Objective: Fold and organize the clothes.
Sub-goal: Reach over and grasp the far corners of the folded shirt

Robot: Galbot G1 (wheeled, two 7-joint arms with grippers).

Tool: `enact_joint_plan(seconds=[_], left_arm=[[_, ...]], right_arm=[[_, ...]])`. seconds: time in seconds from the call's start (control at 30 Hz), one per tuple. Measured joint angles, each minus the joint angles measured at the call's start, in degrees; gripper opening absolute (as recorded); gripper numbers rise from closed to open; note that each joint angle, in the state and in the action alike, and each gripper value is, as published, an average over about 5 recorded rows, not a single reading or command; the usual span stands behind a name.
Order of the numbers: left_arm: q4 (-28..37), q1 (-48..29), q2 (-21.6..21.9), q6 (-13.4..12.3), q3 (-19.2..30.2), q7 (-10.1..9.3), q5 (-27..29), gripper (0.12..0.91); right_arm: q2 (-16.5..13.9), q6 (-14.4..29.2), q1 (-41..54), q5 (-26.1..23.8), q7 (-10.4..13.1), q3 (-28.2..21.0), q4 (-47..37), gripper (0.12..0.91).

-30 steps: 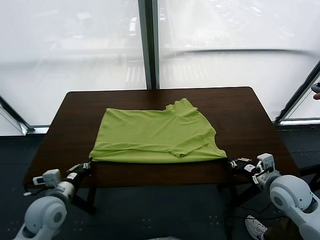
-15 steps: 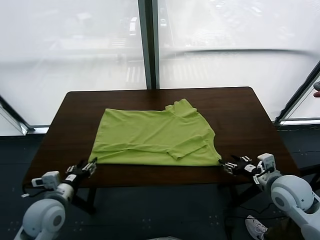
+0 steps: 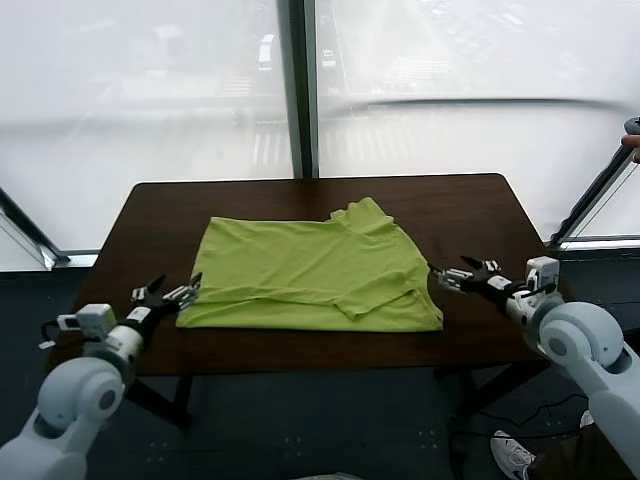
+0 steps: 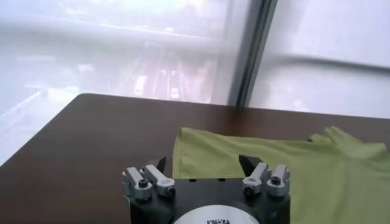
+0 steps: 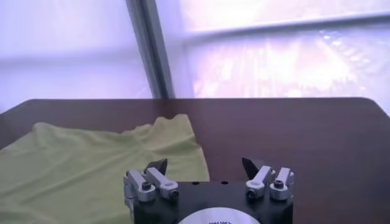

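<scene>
The lime-green T-shirt lies folded into a flat rectangle in the middle of the dark table, with a sleeve and the neck bunched at its far right corner. My left gripper hovers open just off the shirt's near left corner, holding nothing. My right gripper hovers open a little right of the shirt's right edge, also with nothing in it. In the left wrist view the shirt spreads beyond my open left gripper. In the right wrist view the shirt lies beside my open right gripper.
The table's near edge runs just below the shirt, and bare dark wood surrounds it on all sides. Large windows with a dark upright post stand behind the table. A slanted frame bar rises at the far right.
Both grippers have let go of the shirt's near corners and opened. They then rose and moved away from the near edge, toward the shirt's sides. The near hem settled flat on the table.
</scene>
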Motion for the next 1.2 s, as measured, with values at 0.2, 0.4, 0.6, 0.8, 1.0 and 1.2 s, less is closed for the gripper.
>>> enact_joint_plan(seconds=[0.2,0.4,0.6,0.8,1.0,1.2], left_arm=[[8.8,-11.6,1.3,0.9,6.5,-0.14,-0.4,0.907],[16.9,-21.3,0.6,3.0,13.2,0.56,-1.2,0.907],[23.4,-28.0,-0.5,3.9,17.7,2.64,-0.4,0.907],[28.2,-32.1,-1.0,3.5,20.2,3.52,0.8,0.907],[31.8,-34.2,-1.7,3.2,21.4,3.72,1.1,0.907],[34.5,-35.8,-2.9,3.1,22.4,4.14,0.9,0.907]], right_arm=[[5.1,-2.3,7.7,-1.7,-1.1,-5.4,-9.3,0.907],[9.8,-2.6,11.4,-5.0,-1.7,-6.8,-15.9,0.907],[13.3,-2.4,13.4,-7.0,-2.5,-7.6,-21.2,0.907],[15.7,-2.4,14.7,-8.6,-2.7,-8.5,-24.8,0.907],[17.6,-2.0,15.5,-9.9,-3.0,-8.6,-27.3,0.905],[19.2,-1.7,15.5,-10.5,-3.3,-8.3,-28.9,0.797]])
